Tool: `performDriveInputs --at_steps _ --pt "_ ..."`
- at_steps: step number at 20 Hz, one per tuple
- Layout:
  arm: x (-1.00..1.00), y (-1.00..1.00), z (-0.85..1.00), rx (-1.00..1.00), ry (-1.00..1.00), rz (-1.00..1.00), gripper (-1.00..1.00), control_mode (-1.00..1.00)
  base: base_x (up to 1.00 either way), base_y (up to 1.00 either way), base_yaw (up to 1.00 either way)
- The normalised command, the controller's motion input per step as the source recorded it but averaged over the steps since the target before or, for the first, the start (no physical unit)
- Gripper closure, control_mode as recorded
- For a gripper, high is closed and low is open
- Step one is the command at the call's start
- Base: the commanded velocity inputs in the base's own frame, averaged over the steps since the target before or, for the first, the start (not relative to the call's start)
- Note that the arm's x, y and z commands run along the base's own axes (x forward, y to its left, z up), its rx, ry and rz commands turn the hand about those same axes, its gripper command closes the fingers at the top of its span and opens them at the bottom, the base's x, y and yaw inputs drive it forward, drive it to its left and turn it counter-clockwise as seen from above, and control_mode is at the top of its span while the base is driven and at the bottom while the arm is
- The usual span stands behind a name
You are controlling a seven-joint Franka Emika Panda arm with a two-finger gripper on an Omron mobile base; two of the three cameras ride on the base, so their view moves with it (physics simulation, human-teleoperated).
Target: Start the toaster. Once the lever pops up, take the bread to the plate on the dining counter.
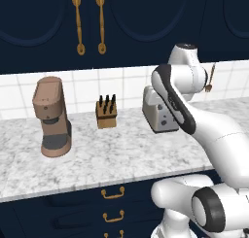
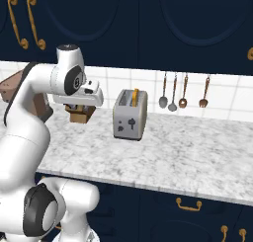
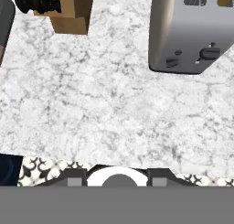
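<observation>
The gripper (image 2: pixel 79 106) hangs above the front part of the marble worktop (image 1: pixel 116 159), pointed down at bare stone, well short of the appliance it must operate. Its jaws sit in shadow under the hand in the right base view, and the fingertips do not come out clearly in the hand view; whether they are spread or pressed together cannot be told. Nothing appears to be held.

Further back, the toaster (image 2: pixel 130 115) stands upright on the worktop, its narrow control face turned toward the robot. That orientation suits the job: the lever (image 3: pixel 209 52) and the small knob (image 3: pixel 172 62) beside it both face the approach side, so a downward push is judged reachable without turning the appliance. The bread (image 2: pixel 135 97) stands on edge in one slot, its golden top protruding, which suggests the lever is not yet pressed down.

To the toaster's left, set apart from it, a wooden knife block (image 1: pixel 106 113) sits near the wall, and beyond that a brown coffee machine (image 1: pixel 51 118). Hanging utensils (image 2: pixel 173 92) line the tiled wall at the rear.

The starting step is judged not yet done.
</observation>
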Motion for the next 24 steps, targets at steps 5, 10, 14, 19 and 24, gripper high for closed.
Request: performDriveInputs --at_steps 5,10,14,19,24 --pt "-0.07 -0.06 -0.01 0.0 0.0 -0.01 -1.0 -1.0 0.0 0.0 0.0" --pt "-0.24 -0.54 -0.06 0.0 0.0 -0.14 -1.0 -1.0 0.0 0.0 0.0" --pt "-0.12 -0.95 -0.09 0.0 0.0 -0.19 -1.0 -1.0 0.0 0.0 0.0" --pt "-0.02 -1.0 -0.09 0.0 -0.01 -0.16 -1.0 -1.0 0.0 0.0 0.0" --pt "0.16 -0.26 -0.4 -0.02 -0.16 0.03 -1.0 -1.0 0.0 0.0 0.0"
